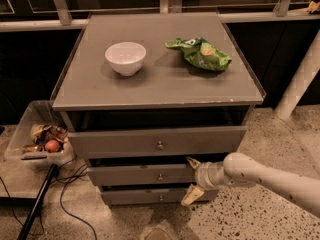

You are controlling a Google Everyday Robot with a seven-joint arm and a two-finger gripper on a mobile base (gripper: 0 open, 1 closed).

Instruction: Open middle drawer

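Middle drawer (135, 175) lies just left of the hand (191, 180) — fingers (193, 195) spread wide at its right end, holding nothing.

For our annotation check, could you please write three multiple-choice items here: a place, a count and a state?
1. Where is the tool?
A. in the floor bin
B. at the middle drawer front, right of its knob
C. at the top drawer's knob

2. How many things lie on the cabinet top?
A. one
B. two
C. four

3. The tool's fingers are:
A. open
B. shut on the knob
C. shut on a cloth

Answers: 1 B, it sits before the drawer's right end; 2 B, a white bowl and a green bag; 3 A, the fingers stand spread apart.
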